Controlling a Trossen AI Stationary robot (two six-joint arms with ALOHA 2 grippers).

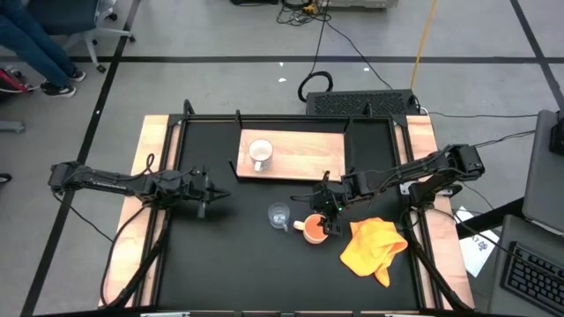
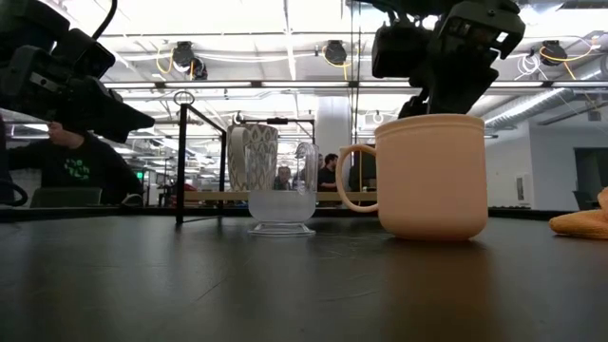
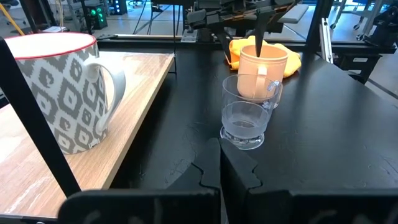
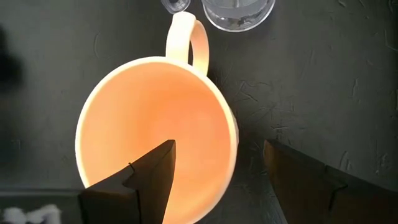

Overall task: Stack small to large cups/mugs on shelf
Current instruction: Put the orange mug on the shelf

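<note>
The right gripper is seen poised directly above the orange mug on the black tabletop, its fingers spread apart with one over the mug's mouth and one outside the rim. The clear glass cup stands just beside the mug's handle, while the white patterned mug is set upright on the wooden shelf. The left gripper, fingers pressed together, is held well apart from the cups; a yellow cloth lies near the orange mug.

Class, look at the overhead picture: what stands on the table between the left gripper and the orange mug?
In the high view, the clear glass cup stands between the left gripper and the orange mug; otherwise bare black tabletop.
</note>
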